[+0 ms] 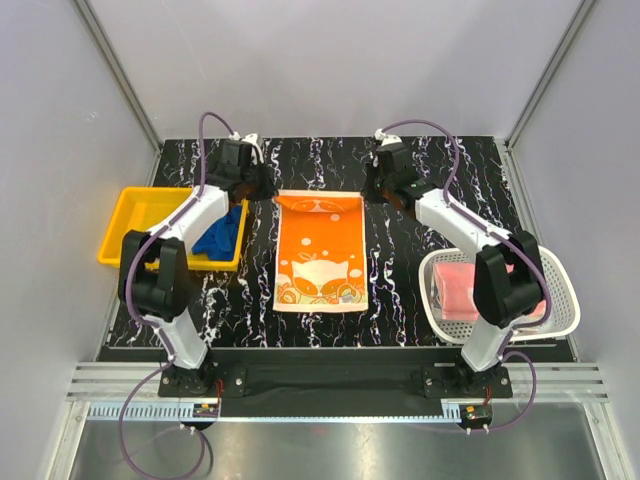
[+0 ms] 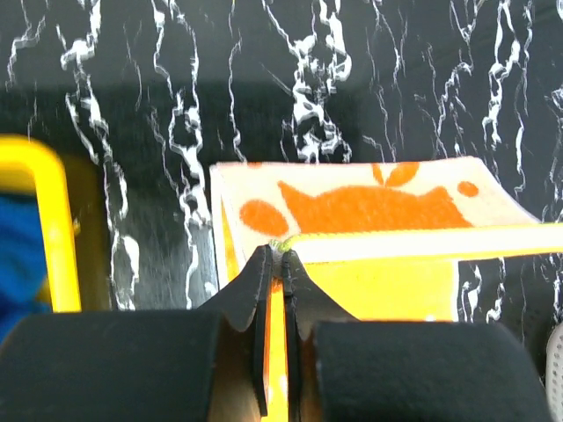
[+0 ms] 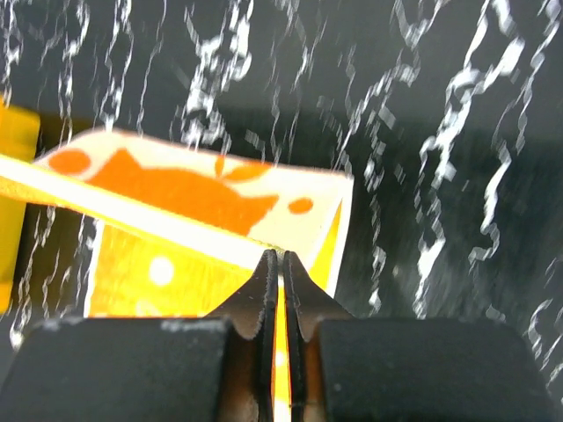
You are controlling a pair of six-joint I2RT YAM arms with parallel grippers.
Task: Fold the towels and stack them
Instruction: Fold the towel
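An orange towel (image 1: 318, 262) lies in the middle of the black, white-veined bench (image 1: 450, 175), between the two arms. Its long axis runs straight away from the arm bases, with the short edges near and far. The upper face is bright orange, with a white cartoon figure and a row of round shapes printed toward the near end. The far edge is raised off the bench and turned back, showing a pale underside with an orange cartoon shape on it.

The left gripper (image 2: 274, 255) has its jaws pinched together on the far left corner of the towel, the cloth's edge caught between the tips. The right gripper (image 3: 279, 257) is closed in the same way on the far right corner. Both wrist views show the lifted hem running in a line from one held corner toward the other, well above the bench.

At the bench's left side sits a yellow tray (image 1: 140, 225). A blue towel (image 1: 222, 232) lies rumpled inside it, toward its right wall and partly behind the left arm. At the right side, a white basket (image 1: 560, 290) holds a pink towel (image 1: 458, 288). The right arm covers much of it, so from here it cannot be told whether it is folded.
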